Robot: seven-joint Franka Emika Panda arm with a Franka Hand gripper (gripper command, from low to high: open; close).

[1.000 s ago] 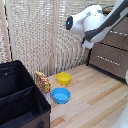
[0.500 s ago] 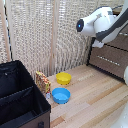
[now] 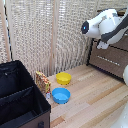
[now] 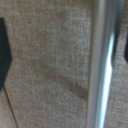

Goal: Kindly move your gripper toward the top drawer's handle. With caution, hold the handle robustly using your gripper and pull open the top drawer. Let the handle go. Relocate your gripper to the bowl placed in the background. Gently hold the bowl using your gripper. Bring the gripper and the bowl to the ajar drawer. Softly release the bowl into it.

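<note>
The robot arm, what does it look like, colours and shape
In the exterior view the arm is bulky, white and rounded, with a dark round cap at one joint and dark undersides. The gripper itself is not clear there. Of the arm, the wrist view shows only dark, blurred fingers at the picture's edges.

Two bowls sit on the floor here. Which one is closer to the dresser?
The yellow bowl. It lies farther back, toward the slatted screen and the dresser, while the light blue bowl sits nearer the camera, beside the black bin.

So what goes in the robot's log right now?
stage: reaching handle | hand: near top drawer | yellow bowl: on floor, untouched
</note>
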